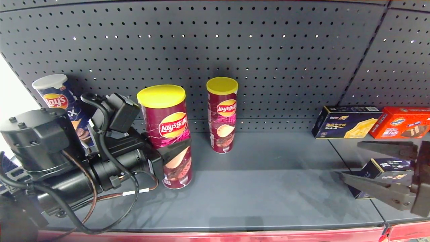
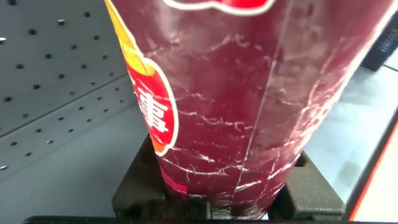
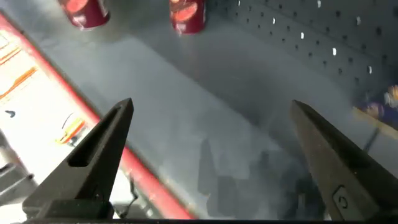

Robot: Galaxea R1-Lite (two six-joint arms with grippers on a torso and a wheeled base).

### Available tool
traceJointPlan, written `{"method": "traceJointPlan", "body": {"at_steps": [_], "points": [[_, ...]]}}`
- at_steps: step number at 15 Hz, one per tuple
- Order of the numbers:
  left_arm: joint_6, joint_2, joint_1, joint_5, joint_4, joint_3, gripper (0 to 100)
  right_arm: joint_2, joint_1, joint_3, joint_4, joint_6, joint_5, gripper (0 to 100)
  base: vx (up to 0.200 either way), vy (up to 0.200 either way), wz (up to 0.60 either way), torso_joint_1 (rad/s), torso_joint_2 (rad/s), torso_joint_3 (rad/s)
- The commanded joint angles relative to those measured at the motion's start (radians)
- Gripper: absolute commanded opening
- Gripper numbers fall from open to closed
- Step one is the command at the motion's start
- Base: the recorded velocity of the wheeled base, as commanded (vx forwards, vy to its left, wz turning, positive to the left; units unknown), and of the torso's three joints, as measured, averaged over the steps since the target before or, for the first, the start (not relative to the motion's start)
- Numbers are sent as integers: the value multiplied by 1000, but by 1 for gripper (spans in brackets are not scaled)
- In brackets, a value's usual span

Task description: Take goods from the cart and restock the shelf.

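A maroon chip can (image 1: 165,129) with a yellow lid stands upright at the front left of the dark shelf (image 1: 268,191). My left gripper (image 1: 173,148) is shut on its middle from the left. In the left wrist view the can (image 2: 249,93) sits between the fingers (image 2: 140,186), its base low against the shelf. A second maroon can (image 1: 221,114) stands farther back, by the pegboard. My right gripper (image 1: 349,159) hangs open over the shelf's right side with nothing in it. The right wrist view has the open gripper (image 3: 211,106) with both cans (image 3: 186,14) far off.
A blue chip can (image 1: 58,97) stands behind my left arm. At the back right lie a dark blue box (image 1: 346,122) and an orange box (image 1: 403,122); another dark box (image 1: 386,168) lies behind the right gripper. A red strip (image 1: 235,235) edges the shelf front.
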Motion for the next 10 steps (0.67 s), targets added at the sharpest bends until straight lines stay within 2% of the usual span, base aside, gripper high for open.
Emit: {"method": "traceJointPlan", "body": {"at_steps": [1, 2, 5, 7, 10], "points": [[1, -5, 17, 1, 0, 0, 0, 118, 12, -37, -38, 0, -3, 100, 0, 0, 0, 0, 0, 0], [1, -9, 21, 1, 0, 0, 0, 208, 13, -82, -123, 0, 0, 100, 0, 0, 0, 0, 0, 0], [1, -10, 40, 1, 0, 1, 0, 326, 35, -126, -232, -5, 32, 100, 0, 0, 0, 0, 0, 0], [1, -10, 41, 1, 0, 0, 0, 409, 39, -155, -317, -6, 95, 100, 0, 0, 0, 0, 0, 0], [1, -10, 43, 1, 0, 1, 0, 559, 33, -303, -372, -6, 201, 100, 0, 0, 0, 0, 0, 0]]}}
